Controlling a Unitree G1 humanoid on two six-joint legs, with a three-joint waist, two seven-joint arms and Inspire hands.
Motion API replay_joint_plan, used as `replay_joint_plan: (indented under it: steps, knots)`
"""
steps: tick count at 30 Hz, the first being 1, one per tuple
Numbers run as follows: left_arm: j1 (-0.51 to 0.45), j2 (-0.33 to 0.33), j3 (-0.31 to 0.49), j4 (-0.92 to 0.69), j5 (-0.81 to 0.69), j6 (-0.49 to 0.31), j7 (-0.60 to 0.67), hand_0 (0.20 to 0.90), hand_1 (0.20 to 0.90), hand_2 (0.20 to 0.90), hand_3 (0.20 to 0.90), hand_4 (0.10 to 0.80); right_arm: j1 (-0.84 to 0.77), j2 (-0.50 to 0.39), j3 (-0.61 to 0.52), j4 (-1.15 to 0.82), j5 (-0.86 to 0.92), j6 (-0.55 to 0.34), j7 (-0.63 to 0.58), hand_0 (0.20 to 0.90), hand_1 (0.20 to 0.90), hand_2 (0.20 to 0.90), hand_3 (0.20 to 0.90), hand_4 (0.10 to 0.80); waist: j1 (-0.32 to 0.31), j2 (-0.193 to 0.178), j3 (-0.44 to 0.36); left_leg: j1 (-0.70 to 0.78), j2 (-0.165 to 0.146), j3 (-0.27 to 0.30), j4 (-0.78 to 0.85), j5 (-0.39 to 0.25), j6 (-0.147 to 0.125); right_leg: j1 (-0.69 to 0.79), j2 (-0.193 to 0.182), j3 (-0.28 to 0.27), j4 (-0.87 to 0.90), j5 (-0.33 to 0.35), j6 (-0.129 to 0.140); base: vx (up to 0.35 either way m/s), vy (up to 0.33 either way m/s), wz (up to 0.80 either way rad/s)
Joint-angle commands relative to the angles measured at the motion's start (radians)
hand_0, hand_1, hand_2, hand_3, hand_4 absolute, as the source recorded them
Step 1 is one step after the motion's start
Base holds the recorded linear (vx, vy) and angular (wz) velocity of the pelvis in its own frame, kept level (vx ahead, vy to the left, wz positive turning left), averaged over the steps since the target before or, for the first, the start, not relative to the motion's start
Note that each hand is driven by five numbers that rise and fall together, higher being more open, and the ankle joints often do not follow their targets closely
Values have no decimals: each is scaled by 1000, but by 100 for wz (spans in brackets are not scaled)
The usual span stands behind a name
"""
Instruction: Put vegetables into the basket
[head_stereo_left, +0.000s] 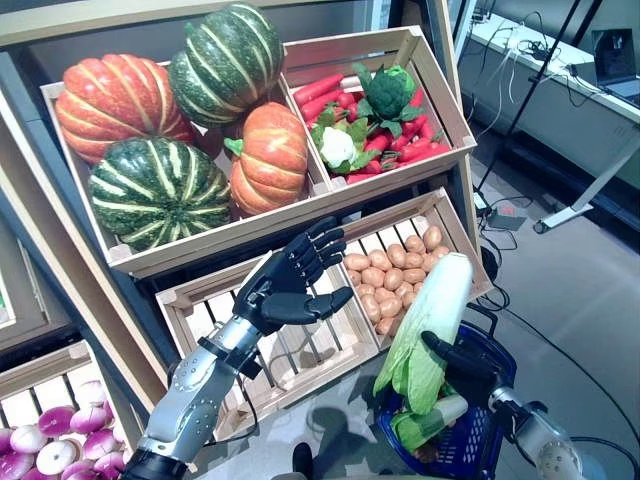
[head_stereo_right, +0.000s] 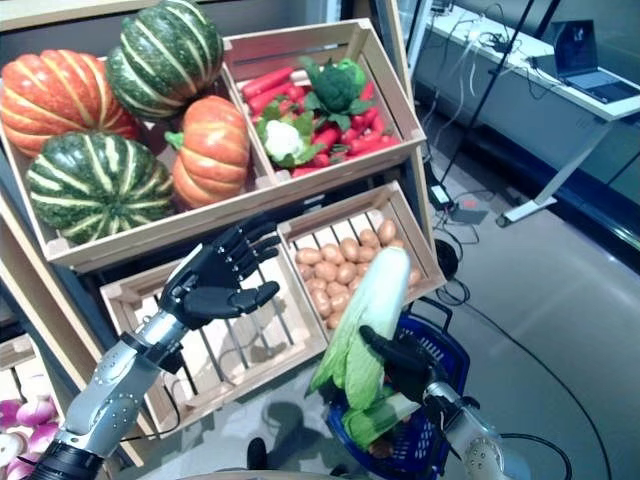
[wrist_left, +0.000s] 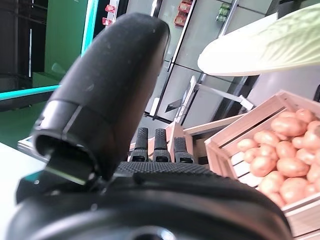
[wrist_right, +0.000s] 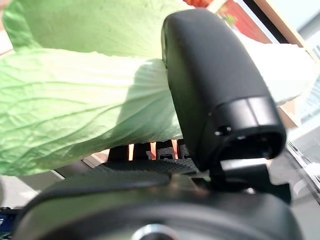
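While my right hand (head_stereo_left: 462, 366) curls its fingers (head_stereo_right: 385, 350) and thumb around a napa cabbage (head_stereo_left: 428, 322), I hold it tilted, the white stem end up and the green leaves hanging down past my palm. Just below these fingers is the blue basket (head_stereo_left: 496, 420), and another leafy vegetable (head_stereo_left: 425, 424) already lies inside it. My left hand (head_stereo_left: 285, 281) is well apart from the cabbage, with straight, spread fingers holding nothing, and it hovers in front of an empty wooden crate (head_stereo_left: 290, 350). Beside that crate, between my two hands, is the crate of potatoes (head_stereo_left: 385, 272); above my left fingers lie the pumpkins (head_stereo_left: 190, 125).

I judge that the step in hand is carrying the cabbage to the basket. The next move calls for lowering it between the basket walls, leaves first, and only then loosening my grasp.
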Motion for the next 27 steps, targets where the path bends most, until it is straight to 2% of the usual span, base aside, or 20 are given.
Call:
replay_joint_plan:
  steps: [1,9,13,19,24,27]
  knots:
    - [-55,-35,63,-63,-5,-99,29,900,900,900,900,800,-69,53,-104,-50,159,-210,-93,300,300,300,300,400,-11,-4,-40,86,39,24,3,-132,-33,-69,-14,33,6,90,20,0,0,0]
    - [-32,-39,85,-61,29,-139,122,900,900,900,900,800,-69,137,-149,12,214,-358,-281,300,300,300,300,400,-12,8,-21,63,38,21,3,-126,-36,-86,-8,40,1,95,17,-13,-35,-4]
    - [-42,-35,99,-55,62,-187,182,900,900,900,900,800,-107,154,-141,50,251,-422,-359,300,300,300,300,400,-4,21,16,19,39,20,15,-116,-35,-139,0,46,54,73,4,-93,-45,-8]
    - [-171,-6,114,-25,112,-317,328,900,900,900,900,800,-286,113,-113,152,331,-507,-400,300,300,300,300,400,10,44,193,-144,43,-12,103,-93,-47,-284,26,36,169,43,-34,-299,-68,3]
    - [-238,-3,131,4,150,-366,406,900,900,900,900,800,-375,99,-129,267,511,-517,-347,300,300,300,300,400,34,51,297,-297,54,-27,266,-102,-69,-391,27,9,299,14,-62,-211,-107,4]
    - [-271,6,133,12,178,-373,457,900,900,900,900,800,-414,114,-131,319,576,-528,-335,300,300,300,300,400,46,47,344,-389,56,-24,376,-131,-66,-463,22,-2,400,-21,-83,-115,-101,12]
